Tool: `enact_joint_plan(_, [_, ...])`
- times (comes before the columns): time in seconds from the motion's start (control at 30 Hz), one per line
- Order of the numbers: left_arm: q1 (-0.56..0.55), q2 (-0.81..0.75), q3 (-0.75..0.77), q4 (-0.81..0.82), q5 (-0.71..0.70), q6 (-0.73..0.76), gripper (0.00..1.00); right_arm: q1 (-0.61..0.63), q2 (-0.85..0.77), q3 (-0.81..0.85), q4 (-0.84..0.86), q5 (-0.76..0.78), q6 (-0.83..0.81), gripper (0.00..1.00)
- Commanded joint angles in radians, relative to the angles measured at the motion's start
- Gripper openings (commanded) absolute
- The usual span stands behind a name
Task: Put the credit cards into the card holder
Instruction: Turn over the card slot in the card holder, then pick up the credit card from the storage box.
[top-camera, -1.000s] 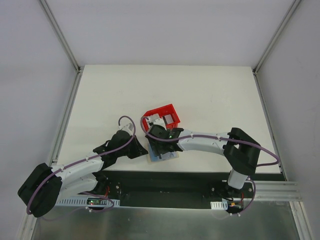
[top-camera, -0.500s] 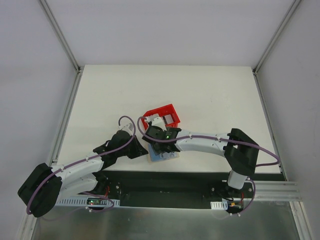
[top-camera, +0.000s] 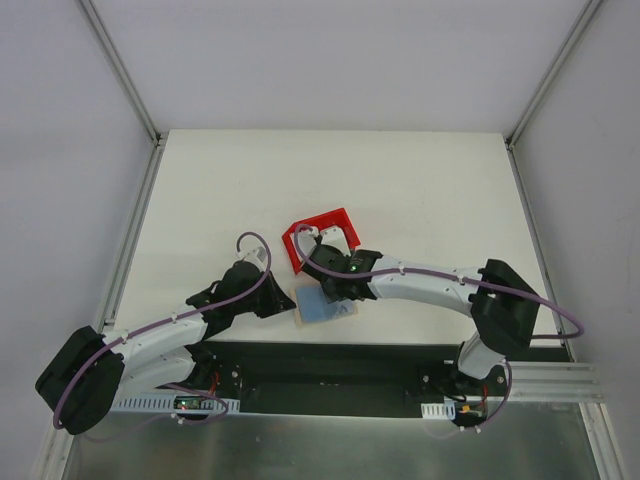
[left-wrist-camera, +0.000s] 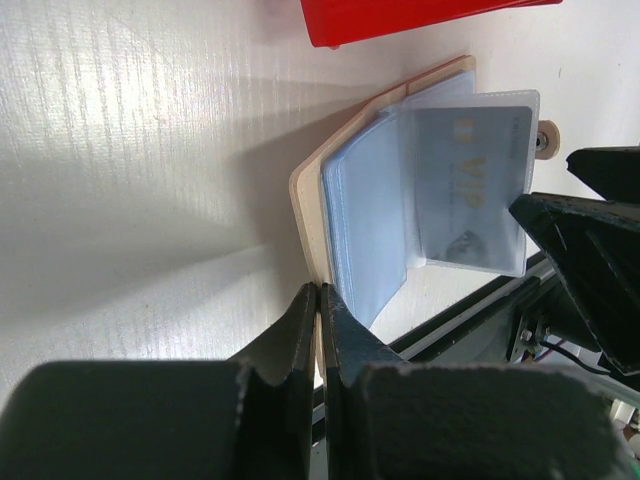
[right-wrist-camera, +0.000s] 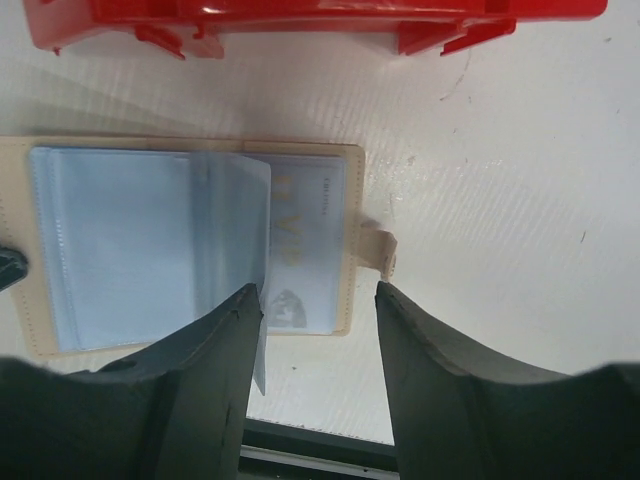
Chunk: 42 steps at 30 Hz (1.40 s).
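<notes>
From above, the open card holder (top-camera: 322, 306) lies at the front edge of the surface (top-camera: 400, 190) beside the red bin (top-camera: 320, 238); the left wrist view shows the left tool (left-wrist-camera: 319, 298) pinched narrow, seemingly on the holder's tan cover, a pale card (left-wrist-camera: 468, 185) sleeved inside; the right wrist view shows the right tool (right-wrist-camera: 315, 295) spread wide over it.

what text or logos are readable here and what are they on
"VIP": gold letters on the pale card in the card holder's clear sleeve.
Small print along that card's edge: too small to read.
Dark emblem on the card: blurred, unreadable.
On the red bin: no markings visible.
</notes>
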Motion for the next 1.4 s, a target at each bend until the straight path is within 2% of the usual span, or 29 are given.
enact_joint_plan(0.0, [0.0, -0.007, -0.005, -0.005, -0.015, 0.02, 0.0, -0.012, -0.042, -0.019, -0.029, 0.004, 0.007, 0.52])
enact_joint_plan(0.27, [0.0, 0.003, -0.005, -0.006, -0.019, 0.024, 0.0, -0.092, -0.073, -0.053, -0.047, 0.007, 0.006, 0.52])
enact_joint_plan(0.47, [0.0, 0.02, -0.001, -0.006, -0.022, 0.027, 0.0, -0.169, -0.149, -0.062, 0.011, -0.099, -0.045, 0.54])
enact_joint_plan(0.63, [0.0, 0.037, 0.002, -0.006, -0.03, 0.03, 0.0, -0.189, -0.171, 0.006, 0.073, -0.182, -0.119, 0.57])
enact_joint_plan(0.77, [0.0, 0.048, 0.001, -0.006, -0.042, 0.025, 0.0, -0.236, -0.128, 0.102, 0.112, -0.306, -0.165, 0.59])
enact_joint_plan(1.0, [0.002, 0.057, 0.001, -0.008, -0.071, 0.007, 0.0, -0.323, 0.02, 0.253, 0.137, -0.453, -0.209, 0.74])
enact_joint_plan(1.37, [0.002, 0.039, -0.015, -0.006, -0.091, -0.006, 0.0, -0.408, 0.226, 0.412, 0.136, -0.613, -0.234, 0.8])
